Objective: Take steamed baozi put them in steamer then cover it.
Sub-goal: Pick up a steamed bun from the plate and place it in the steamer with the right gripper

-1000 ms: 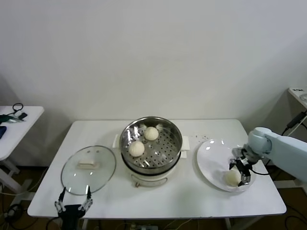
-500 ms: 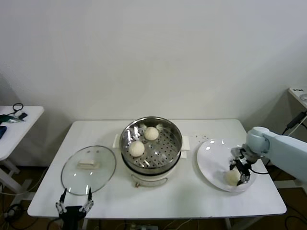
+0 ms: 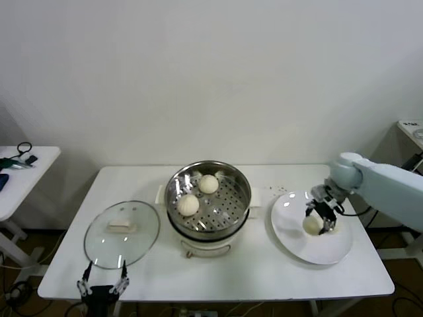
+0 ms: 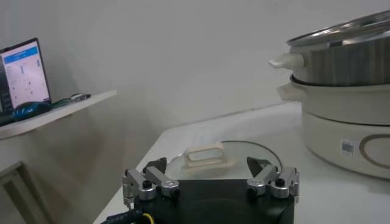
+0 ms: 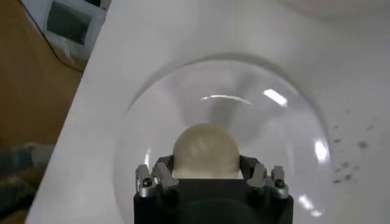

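the right gripper has its fingers clenched on a steamed baozi over the white plate; two more baozi sit in the steamer; the left gripper, fingers spread, waits at the bench edge just beside the cover

1. Right gripper moved from the near edge of plate toward its centre, nearer steamer.
2. Carried clamped baozi along; appears lifted off the plate.
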